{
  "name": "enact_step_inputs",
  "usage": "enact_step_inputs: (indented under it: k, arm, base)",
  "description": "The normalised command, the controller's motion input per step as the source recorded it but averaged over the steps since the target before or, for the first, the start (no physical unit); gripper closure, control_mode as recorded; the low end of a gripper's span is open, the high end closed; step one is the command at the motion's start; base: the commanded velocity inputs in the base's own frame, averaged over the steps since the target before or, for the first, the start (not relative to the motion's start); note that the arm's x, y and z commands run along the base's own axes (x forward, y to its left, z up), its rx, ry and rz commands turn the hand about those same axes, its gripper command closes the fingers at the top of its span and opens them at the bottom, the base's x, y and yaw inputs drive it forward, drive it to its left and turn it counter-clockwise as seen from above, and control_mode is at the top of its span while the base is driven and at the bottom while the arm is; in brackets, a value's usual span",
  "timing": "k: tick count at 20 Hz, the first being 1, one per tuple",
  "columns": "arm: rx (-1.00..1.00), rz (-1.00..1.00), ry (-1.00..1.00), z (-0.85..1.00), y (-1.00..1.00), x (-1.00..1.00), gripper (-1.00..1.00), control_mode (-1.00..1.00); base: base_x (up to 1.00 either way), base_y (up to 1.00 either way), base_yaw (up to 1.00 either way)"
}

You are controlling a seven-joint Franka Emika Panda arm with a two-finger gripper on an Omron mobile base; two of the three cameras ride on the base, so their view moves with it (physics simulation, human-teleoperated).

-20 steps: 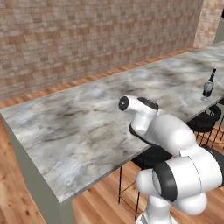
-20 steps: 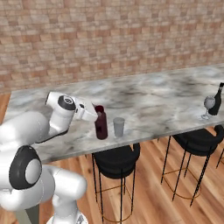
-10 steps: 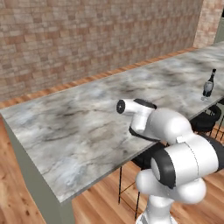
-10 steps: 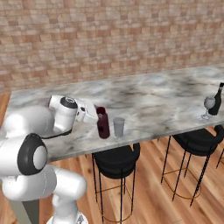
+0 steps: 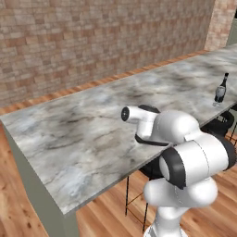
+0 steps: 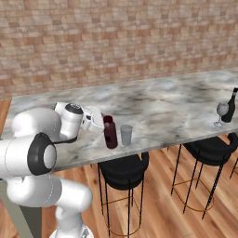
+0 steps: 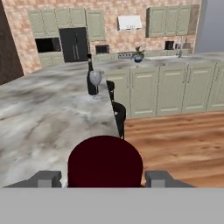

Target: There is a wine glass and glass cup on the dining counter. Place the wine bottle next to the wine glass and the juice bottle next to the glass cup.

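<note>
The pincer (image 7: 105, 177) sits low over the counter (image 6: 158, 104) with one fingertip (image 7: 46, 178) on either side of the juice bottle (image 7: 105, 162); the hand view shows the maroon cap between them with a sliver of gap on each side, so whether the fingers press on it cannot be told. From the right base view the juice bottle (image 6: 110, 132) stands upright near the counter's front edge, with the pincer (image 6: 96, 118) just beside it on the arm's side. The glass cup (image 6: 126, 135) stands just beside the juice bottle on its far side from the pincer, apart from it. Well away from the juice bottle, at the far end of the counter, the wine glass (image 6: 222, 113) stands upright with the wine bottle (image 6: 230, 106) just beside it. Black stools (image 6: 124, 169) stand under the counter's front edge, one right below the juice bottle.
</note>
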Motion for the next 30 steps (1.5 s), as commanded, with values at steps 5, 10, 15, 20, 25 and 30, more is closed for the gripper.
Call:
enact_step_inputs:
  k: [5, 10, 15, 20, 25, 30]
  arm:
    - [0.0, -0.01, 0.0, -0.08, 0.0, 0.15, 1.0, -1.0]
    - [0.0, 0.0, 0.0, -0.09, 0.0, 0.18, 1.0, -1.0]
    - [0.03, 0.0, 0.0, -0.1, 0.0, 0.16, 1.0, -1.0]
    - [0.03, 0.0, 0.0, -0.16, -0.01, 0.1, 1.0, -1.0]
    - [0.04, 0.0, 0.0, -0.2, -0.01, 0.05, 1.0, -1.0]
    - [0.02, 0.0, 0.0, -0.22, 0.0, 0.02, 1.0, -1.0]
  base:
    - [0.0, 0.0, 0.0]
    - [0.0, 0.0, 0.0]
    - [0.0, 0.0, 0.0]
    - [0.0, 0.0, 0.0]
    - [0.0, 0.0, 0.0]
    - [0.0, 0.0, 0.0]
